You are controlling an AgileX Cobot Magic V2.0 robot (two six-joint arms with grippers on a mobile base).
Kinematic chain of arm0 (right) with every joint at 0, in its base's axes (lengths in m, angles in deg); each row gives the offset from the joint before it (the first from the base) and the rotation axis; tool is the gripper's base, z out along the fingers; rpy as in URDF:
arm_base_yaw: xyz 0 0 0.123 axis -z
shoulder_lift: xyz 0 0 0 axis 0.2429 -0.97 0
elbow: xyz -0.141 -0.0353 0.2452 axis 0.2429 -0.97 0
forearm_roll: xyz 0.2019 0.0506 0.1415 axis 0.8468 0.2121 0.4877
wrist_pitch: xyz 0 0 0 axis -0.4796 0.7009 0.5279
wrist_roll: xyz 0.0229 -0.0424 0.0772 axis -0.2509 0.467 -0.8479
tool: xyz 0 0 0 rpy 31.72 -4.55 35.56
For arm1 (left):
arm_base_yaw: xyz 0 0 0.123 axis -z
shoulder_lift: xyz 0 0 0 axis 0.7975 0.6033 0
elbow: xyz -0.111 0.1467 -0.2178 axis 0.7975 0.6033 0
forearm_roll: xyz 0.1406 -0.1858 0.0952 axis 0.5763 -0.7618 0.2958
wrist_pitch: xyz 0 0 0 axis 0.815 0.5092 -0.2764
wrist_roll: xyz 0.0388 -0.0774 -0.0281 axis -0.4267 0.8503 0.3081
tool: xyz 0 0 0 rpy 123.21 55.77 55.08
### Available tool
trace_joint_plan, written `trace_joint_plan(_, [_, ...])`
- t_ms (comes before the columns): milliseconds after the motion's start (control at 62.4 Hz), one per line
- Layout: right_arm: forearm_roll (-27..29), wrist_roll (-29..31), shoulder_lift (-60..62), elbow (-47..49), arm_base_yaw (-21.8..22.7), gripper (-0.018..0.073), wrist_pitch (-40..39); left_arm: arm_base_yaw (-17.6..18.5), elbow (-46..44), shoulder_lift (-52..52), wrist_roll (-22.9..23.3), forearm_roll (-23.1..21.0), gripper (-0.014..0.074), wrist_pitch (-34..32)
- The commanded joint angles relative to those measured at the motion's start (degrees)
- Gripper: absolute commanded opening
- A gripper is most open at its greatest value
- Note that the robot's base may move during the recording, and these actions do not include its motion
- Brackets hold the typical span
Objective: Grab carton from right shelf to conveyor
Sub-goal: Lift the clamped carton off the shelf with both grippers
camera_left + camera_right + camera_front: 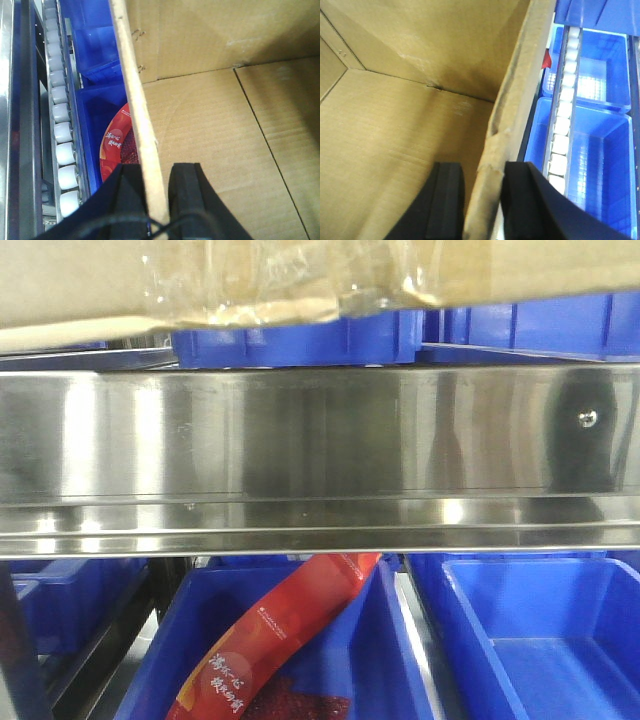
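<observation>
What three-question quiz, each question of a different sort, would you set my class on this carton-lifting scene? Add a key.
1. True or false: the left hand has one finger on each side of the carton wall.
2. What lies in the blue bin below the steel rail? A) a red packet B) a green bottle C) a white cup
3. Short answer: which part of the carton does the right hand grip?

Key: 1 true; 2 A; 3 the top edge of its side wall.
</observation>
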Motion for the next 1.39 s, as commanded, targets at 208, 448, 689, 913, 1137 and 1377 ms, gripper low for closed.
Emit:
trace_joint_plan(208, [0.55,1.5,1.07,0.26,0.01,-0.0066,-2.06,0.18,-0.14,-1.05,-0.33,1.83,-0.0018,-1.52])
trace_joint_plan(448, [0.55,1.5,1.07,0.26,0.01,-0.0066,-2.06,0.18,-0.14,-1.05,-0.33,1.83,-0.0018,-1.52])
trace_joint_plan(689, [0.55,1.5,1.07,0.26,0.01,-0.0066,-2.06,0.18,-0.14,-1.05,-0.33,1.83,-0.0018,-1.52])
trace_joint_plan(913, [0.55,1.5,1.07,0.26,0.01,-0.0066,-2.06,0.18,-0.14,-1.05,-0.33,1.83,-0.0018,-1.52])
trace_joint_plan(1137, [0.55,1.5,1.07,0.26,0.01,-0.0066,-2.06,0.18,-0.14,-1.05,-0.33,1.83,-0.0018,-1.52])
trace_joint_plan(1377, [0.55,1.5,1.07,0.26,0.01,-0.0066,-2.06,0.18,-0.14,-1.05,-0.33,1.83,-0.0018,-1.52])
